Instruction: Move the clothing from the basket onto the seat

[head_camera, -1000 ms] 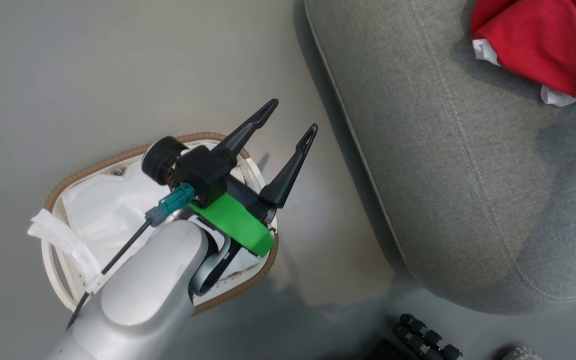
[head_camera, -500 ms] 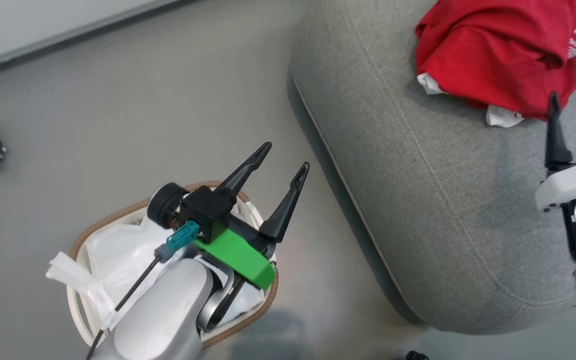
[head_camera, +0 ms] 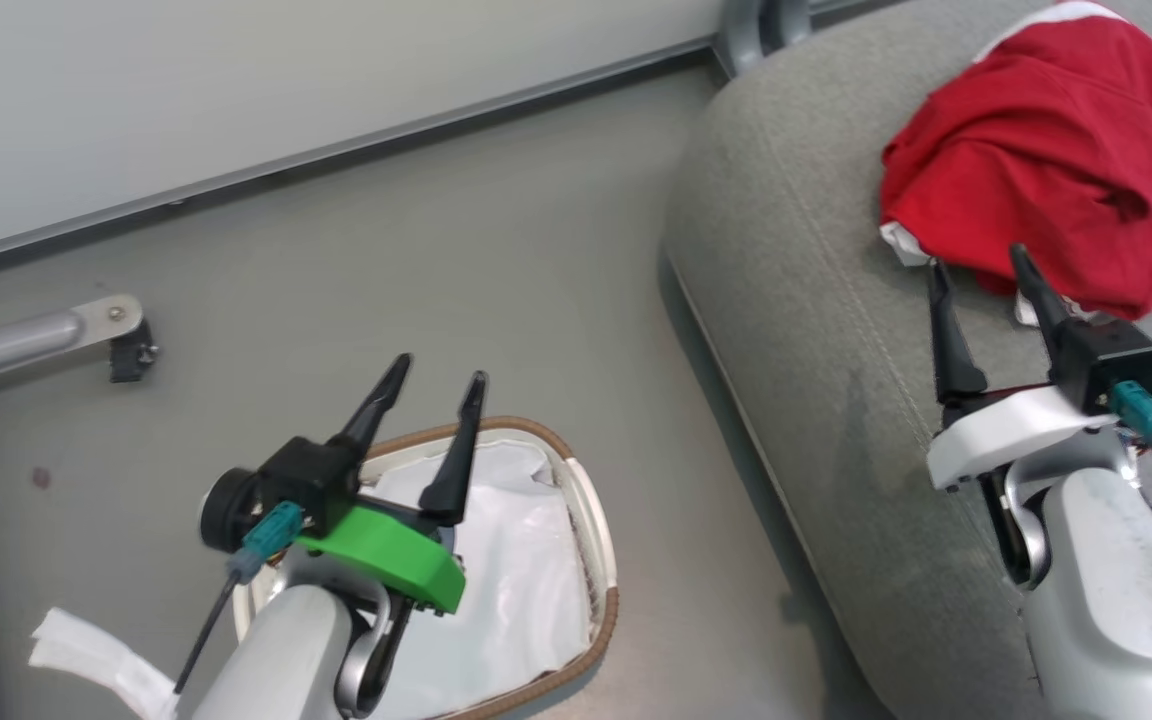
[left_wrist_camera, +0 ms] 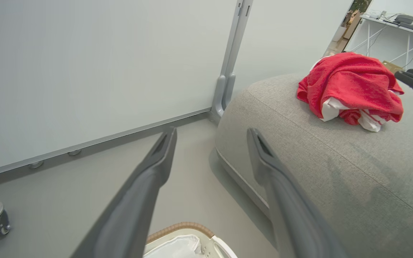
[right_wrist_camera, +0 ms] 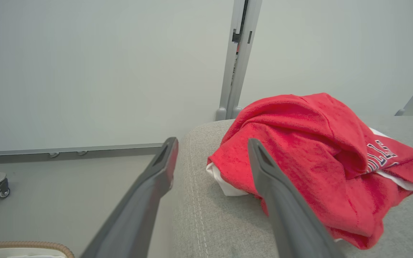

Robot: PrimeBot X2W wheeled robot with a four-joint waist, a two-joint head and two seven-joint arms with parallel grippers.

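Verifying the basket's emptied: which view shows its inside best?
Head view: the basket lies open from above, white liner showing, though the left gripper covers part. Left wrist catches a rim sliver at its bottom edge; right wrist, rim at lower left.

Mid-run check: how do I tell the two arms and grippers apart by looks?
Both forearms are pale silver-grey, with two long dark tapered fingers. The left gripper wears a bright green bracket; the right gripper a white bracket. Each has a black block, teal connector and thin black cable.
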